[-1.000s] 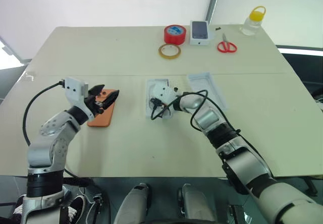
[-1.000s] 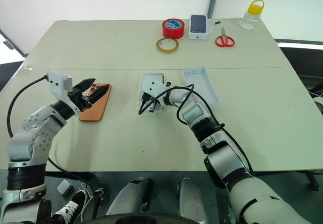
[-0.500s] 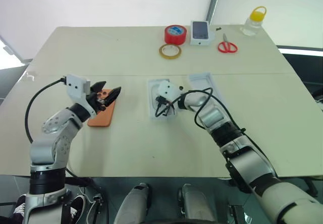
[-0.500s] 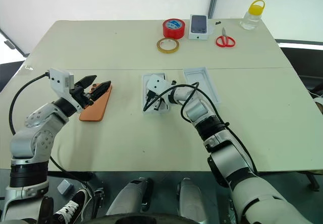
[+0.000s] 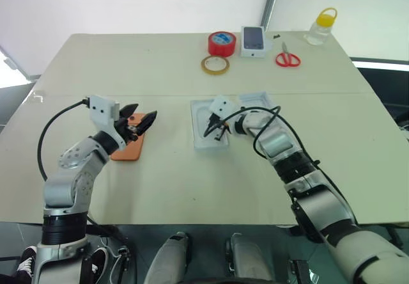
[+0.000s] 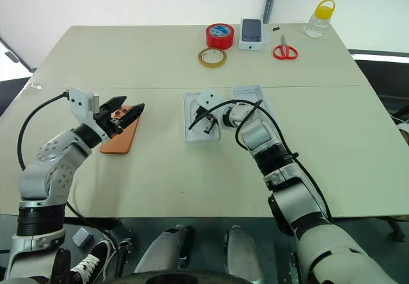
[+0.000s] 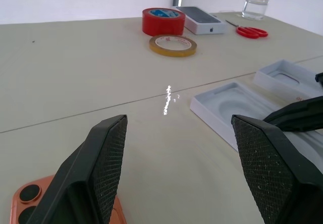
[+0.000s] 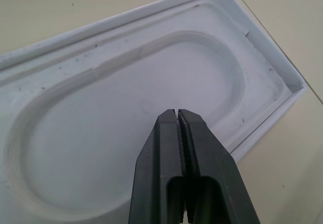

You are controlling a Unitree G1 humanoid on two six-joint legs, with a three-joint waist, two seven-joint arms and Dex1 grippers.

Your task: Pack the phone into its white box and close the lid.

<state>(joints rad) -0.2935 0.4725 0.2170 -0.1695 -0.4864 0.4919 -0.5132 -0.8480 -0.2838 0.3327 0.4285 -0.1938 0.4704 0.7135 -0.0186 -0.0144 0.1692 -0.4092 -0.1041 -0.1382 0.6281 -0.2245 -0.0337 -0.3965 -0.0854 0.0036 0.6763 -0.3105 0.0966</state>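
Silver-grey jointed arms, black looping cables, white wrist blocks, ridged black gripper fingers [image 7: 111, 148].

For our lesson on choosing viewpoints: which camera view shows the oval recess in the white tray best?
The right wrist view: the oval recess spreads across the picture, rim and floor plain, under the shut right hand. The eye views show it small; the left wrist view shows it low and slanted.

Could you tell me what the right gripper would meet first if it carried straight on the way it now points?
Most likely the white box itself: the right gripper, shut, points down at the oval recess in its floor, just above or perhaps already touching it. Nothing else lies between them.
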